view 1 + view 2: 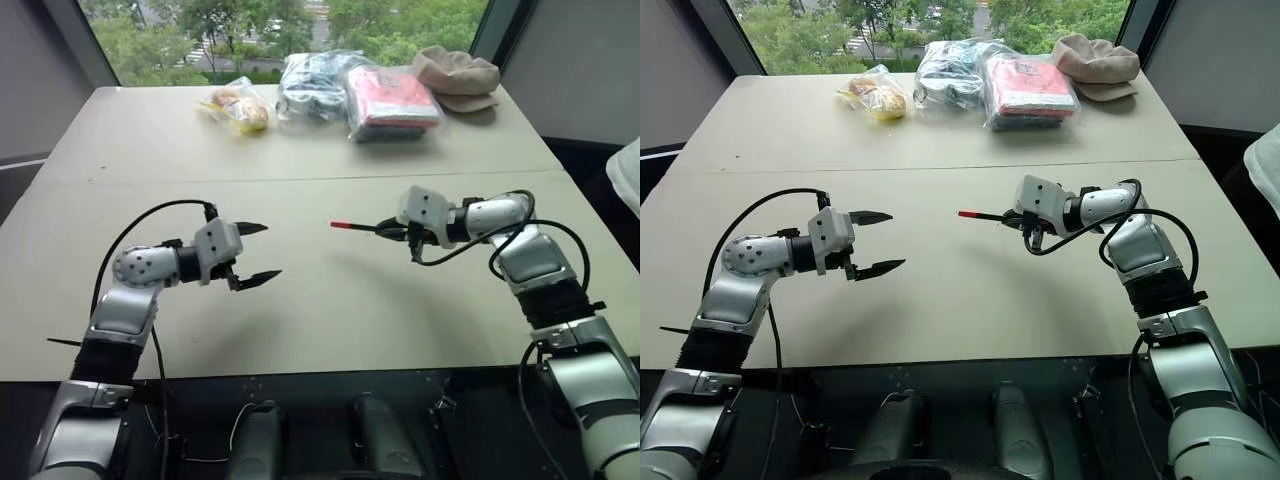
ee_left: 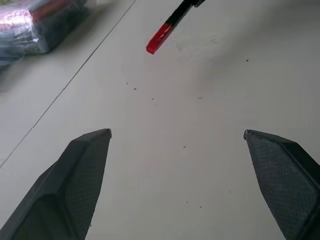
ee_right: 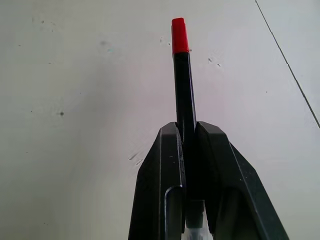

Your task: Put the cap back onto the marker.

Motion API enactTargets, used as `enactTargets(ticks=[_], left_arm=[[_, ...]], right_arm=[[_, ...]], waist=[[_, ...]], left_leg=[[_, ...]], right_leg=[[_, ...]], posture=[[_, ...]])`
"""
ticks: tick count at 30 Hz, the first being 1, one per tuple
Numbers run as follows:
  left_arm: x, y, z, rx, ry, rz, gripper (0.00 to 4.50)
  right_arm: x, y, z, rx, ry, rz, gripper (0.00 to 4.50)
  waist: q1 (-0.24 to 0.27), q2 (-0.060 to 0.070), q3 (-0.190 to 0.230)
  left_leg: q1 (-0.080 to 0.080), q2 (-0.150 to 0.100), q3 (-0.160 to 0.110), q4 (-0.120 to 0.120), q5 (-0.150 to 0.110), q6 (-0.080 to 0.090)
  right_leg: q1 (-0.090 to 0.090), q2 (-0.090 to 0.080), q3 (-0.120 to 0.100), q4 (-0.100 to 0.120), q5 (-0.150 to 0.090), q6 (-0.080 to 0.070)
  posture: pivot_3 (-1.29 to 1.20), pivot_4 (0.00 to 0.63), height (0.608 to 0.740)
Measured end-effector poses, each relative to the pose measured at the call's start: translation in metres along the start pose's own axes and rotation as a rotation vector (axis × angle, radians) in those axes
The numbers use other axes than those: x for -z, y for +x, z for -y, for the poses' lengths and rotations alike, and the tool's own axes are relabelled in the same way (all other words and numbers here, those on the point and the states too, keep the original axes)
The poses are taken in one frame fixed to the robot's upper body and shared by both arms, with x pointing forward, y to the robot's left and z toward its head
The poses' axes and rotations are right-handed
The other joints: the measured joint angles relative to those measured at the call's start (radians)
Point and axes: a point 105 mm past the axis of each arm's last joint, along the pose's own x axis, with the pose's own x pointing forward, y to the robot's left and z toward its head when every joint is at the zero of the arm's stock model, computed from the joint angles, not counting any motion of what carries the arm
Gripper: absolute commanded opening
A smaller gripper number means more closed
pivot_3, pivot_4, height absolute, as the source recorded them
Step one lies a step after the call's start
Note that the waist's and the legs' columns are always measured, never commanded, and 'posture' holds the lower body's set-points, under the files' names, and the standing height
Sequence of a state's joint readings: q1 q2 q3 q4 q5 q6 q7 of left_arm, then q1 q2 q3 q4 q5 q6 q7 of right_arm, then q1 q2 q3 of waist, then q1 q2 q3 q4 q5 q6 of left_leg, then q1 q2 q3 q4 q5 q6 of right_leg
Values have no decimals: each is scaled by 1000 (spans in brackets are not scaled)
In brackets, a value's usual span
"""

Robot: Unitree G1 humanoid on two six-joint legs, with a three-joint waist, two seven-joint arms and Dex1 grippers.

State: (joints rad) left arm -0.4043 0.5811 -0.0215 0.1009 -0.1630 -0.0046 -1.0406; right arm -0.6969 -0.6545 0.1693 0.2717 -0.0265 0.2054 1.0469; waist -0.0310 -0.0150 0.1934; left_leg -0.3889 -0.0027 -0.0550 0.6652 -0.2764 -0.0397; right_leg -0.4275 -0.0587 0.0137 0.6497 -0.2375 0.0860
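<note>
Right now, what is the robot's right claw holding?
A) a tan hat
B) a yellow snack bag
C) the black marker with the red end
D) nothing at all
C: the right claw is shut on the marker, whose red end sticks out past its fingers, while the left claw is open and empty.

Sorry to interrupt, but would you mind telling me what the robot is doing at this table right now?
It is working on capping a marker. The right hand is shut on the black marker, holding it above the table with the red cap on its far end, pointing toward the left hand. The left hand is open and holds nothing, standing clear of the marker's tip. Bagged items and a cap-style hat sit at the table's far edge.
</note>
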Motion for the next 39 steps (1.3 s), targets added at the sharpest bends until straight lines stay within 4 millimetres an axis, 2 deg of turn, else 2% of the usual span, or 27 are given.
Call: enactTargets(ticks=[3, 7, 10, 14, 20, 24, 29, 35, 39], left_arm=[[-2, 6, 0, -24, -44, 24, 4453], [-2, 15, 2, -32, -108, 45, 4453], [-10, 25, 3, -13, -124, 76, 4453], [-18, 36, 4, 9, -133, 108, 4453], [-24, 51, 5, 45, -173, 137, 4453], [-26, 57, 6, 68, -183, 145, 4453], [-27, 58, 6, 81, -183, 147, 4453], [-27, 59, 9, 106, -213, 153, 4453], [-41, 59, 14, 155, -229, 205, 4453]], right_arm=[[7, -11, 4, 127, 101, -25, 0], [12, -35, 11, 357, 269, -55, 0], [23, -51, 9, 502, 414, -90, 0], [51, -77, 6, 657, 571, -172, 0], [90, -106, 2, 825, 710, -257, 0], [100, -109, 4, 867, 755, -264, 0], [101, -101, 8, 870, 797, -230, 0], [115, -95, 6, 861, 842, -243, 0], [117, -95, 6, 862, 842, -242, 0]], waist=[[12, 0, 0], [19, 0, 0], [22, 0, 0], [20, 0, 0], [16, 0, 0], [12, 0, 0], [14, 0, 0], [17, 0, 0], [16, 0, 0]], left_leg=[[0, 0, 0, 0, 0, 0], [0, 0, 0, 0, 0, 0], [0, 0, 0, 0, 0, 0], [0, -1, 0, 0, 0, 0], [0, -1, 1, 0, 0, 0], [0, 0, 1, 0, 0, 0], [0, 0, 1, 0, 0, 0], [0, 0, 1, 0, 0, 0], [0, 0, 1, 0, 0, 0]], right_leg=[[0, 0, 0, 0, 0, 0], [0, 0, 0, 0, 0, 0], [0, 0, 0, 0, 0, 0], [0, 0, 0, 0, 0, 0], [0, 0, 1, 0, 0, 0], [0, 1, 1, 0, 0, 0], [0, 1, 1, 0, 0, 0], [0, 1, 1, 0, 0, 0], [0, 1, 1, 0, 0, 0]], posture=[[0, 150, 740], [0, 150, 740], [0, 150, 740], [0, 150, 740], [0, 150, 740], [0, 150, 740], [0, 150, 740], [0, 150, 740], [0, 150, 740]])
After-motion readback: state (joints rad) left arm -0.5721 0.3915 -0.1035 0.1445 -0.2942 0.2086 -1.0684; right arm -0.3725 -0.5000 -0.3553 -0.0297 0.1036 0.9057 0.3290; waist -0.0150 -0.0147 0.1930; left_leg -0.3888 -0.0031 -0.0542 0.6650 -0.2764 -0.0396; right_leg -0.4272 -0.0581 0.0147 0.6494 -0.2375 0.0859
